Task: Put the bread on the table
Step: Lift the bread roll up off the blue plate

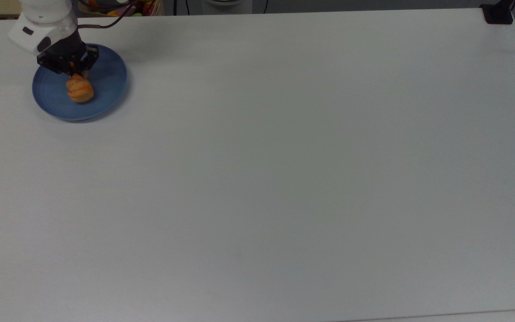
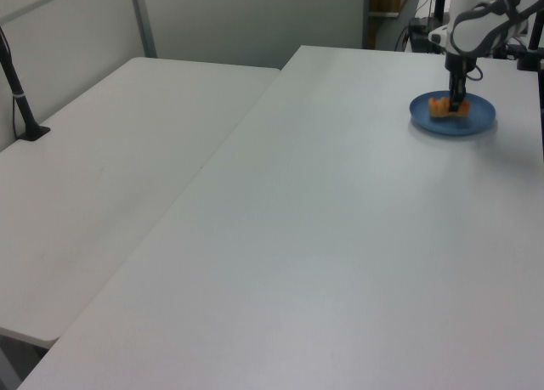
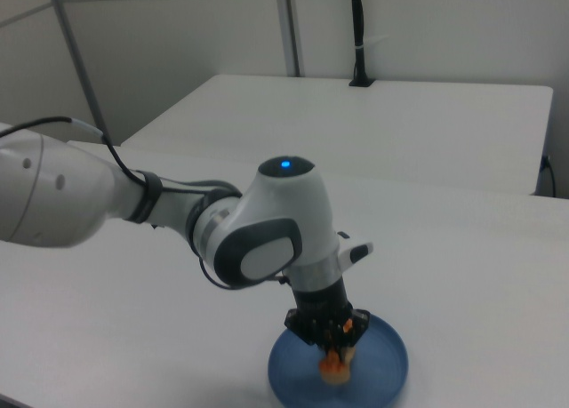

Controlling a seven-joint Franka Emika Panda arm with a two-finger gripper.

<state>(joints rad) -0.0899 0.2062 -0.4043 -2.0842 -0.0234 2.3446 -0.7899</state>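
Bread point(image 1: 79, 91) over the blue plate point(image 1: 110, 85), near the top view's upper-left corner of the counter point(image 1: 284, 170). It is roughly level, long axis close to horizontal, middle between the fingers. Whether its underside touches the plate cannot be told. Gripper point(image 1: 75, 71) pinches the bread's middle, fingers pointing straight down. Arm wrist point(image 3: 284, 239) stands directly above the plate, forearm reaching in from the right view's left.

Even, soft overhead light, faint shadow beside the blue plate point(image 1: 110, 96), slight blur.
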